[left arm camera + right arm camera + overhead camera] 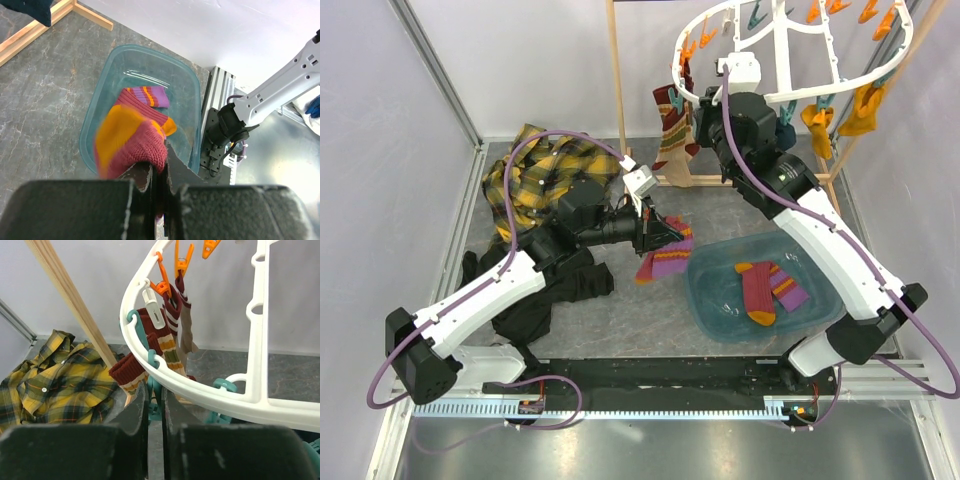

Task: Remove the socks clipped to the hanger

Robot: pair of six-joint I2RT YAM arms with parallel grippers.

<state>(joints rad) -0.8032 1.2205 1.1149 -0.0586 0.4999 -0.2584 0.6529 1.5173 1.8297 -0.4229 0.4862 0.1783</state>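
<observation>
My left gripper (658,232) (161,167) is shut on a maroon sock (667,256) (131,142) with orange and purple stripes, held just left of the bin. Another striped sock (768,290) (147,102) lies in the teal bin (712,302) (107,82). The white hanger (790,96) (200,387) hangs at the back right. A maroon striped sock (672,118) (162,342) is clipped at its left, and two mustard socks (818,124) at its right. My right gripper (708,103) (155,396) sits under the ring, shut on a teal clip (156,385) beside that maroon sock.
A yellow plaid shirt (535,178) (55,385) and a black garment (548,292) lie at the left. The wooden frame post (616,80) (75,305) stands just left of the hanger. Orange clips (820,10) dangle along the ring's far side.
</observation>
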